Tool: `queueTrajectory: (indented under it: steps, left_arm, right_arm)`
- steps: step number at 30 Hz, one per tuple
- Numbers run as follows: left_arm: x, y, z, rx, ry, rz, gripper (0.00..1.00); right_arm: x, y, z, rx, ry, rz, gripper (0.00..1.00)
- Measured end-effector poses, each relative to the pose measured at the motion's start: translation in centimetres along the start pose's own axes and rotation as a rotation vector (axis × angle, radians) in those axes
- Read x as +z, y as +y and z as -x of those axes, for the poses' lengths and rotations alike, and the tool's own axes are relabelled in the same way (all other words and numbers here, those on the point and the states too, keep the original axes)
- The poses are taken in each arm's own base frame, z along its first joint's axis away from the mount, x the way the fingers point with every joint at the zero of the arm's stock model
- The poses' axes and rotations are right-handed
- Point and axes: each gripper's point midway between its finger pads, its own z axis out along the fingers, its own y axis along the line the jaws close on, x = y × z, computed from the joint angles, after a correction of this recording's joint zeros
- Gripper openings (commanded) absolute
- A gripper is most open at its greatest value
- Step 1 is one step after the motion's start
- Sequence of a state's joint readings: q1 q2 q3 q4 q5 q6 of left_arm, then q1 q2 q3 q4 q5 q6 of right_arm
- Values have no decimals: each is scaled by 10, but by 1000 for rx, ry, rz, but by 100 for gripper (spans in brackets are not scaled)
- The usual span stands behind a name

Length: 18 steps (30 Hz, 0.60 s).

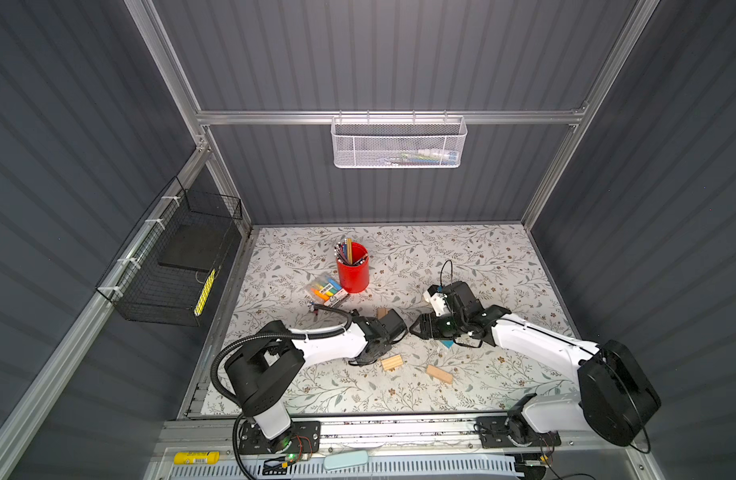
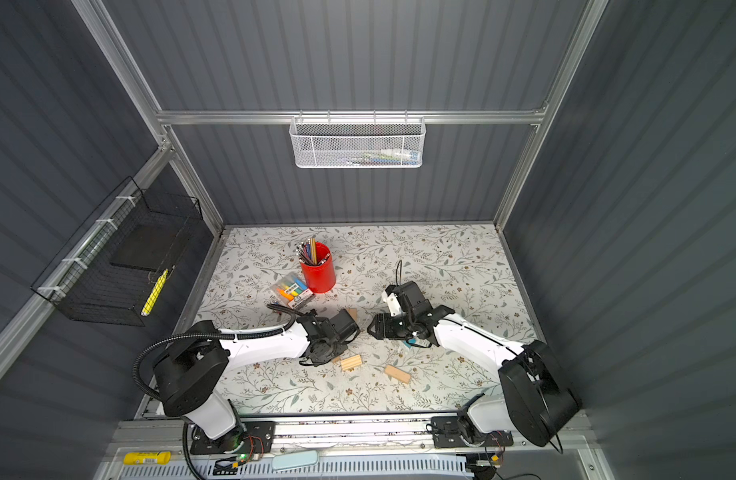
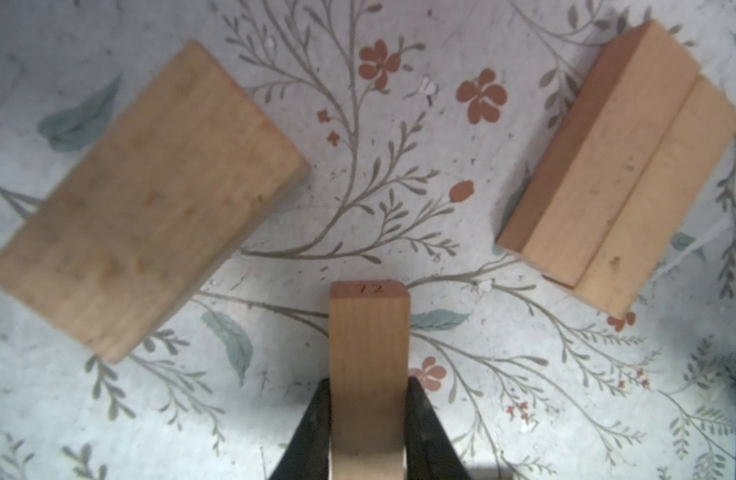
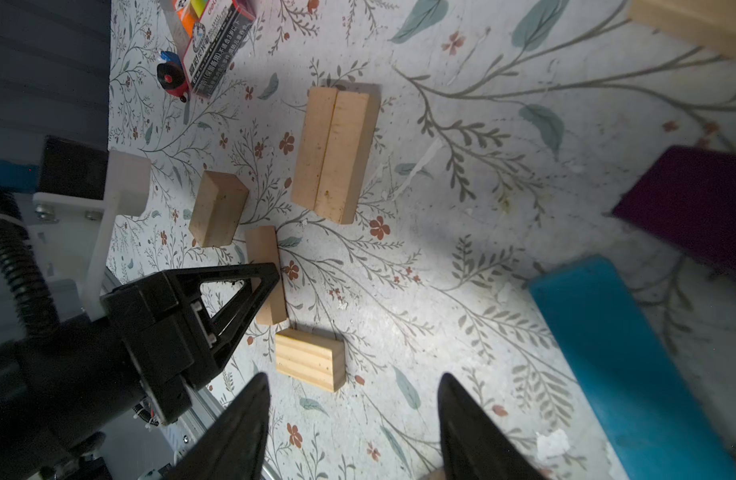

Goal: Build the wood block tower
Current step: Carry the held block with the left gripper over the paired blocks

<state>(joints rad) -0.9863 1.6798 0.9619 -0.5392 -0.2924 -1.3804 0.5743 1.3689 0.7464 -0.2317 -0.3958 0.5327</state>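
Tan wooden brick (image 3: pixel 368 345) is pinched in the jaws of your left gripper (image 3: pixel 368 395), with other loose tan bricks (image 3: pixel 150 199) lying on the floral tabletop (image 3: pixel 399 166) either side. Your right gripper (image 4: pixel 353 376) has its jaws spread, the teal-blue rectangular block (image 4: pixel 619 361) and purple block (image 4: pixel 690 199) lying nearby.

1. A handwritten "12" in dark ink stands on the end face of the narrow wood block (image 3: pixel 370 357) in the left wrist view.
2. The pack of markers (image 4: pixel 212 50) carries a white label with black Chinese print that includes the figure "3". The rest is too small and skewed to read.
3. The yellow tube (image 1: pixel 196 458), beyond the tabletop's near edge in both top views, bears a barcode label. Its text is illegible.
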Motion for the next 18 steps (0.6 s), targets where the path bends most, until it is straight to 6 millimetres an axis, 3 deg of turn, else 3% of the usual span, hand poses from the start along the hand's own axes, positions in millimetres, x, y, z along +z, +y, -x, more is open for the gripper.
queueTrajectory:
  steps: [5, 8, 13, 18]
  left_arm:
    - [-4, 0, 5, 98, -14, 14, 23]
    - [-16, -3, 15, 185, -39, 15, 22]
    - [-50, -29, 44, 317, -90, -67, 20]
    - [-60, -44, 63, 415, -94, -111, 19]
  right_arm:
    - [-1, -1, 2, 13, -6, -1, 65]
    - [-6, -1, 6, 24, -27, -3, 66]
    - [-16, 0, 16, 52, -80, -7, 67]
    - [-18, -6, 29, 117, -141, -13, 67]
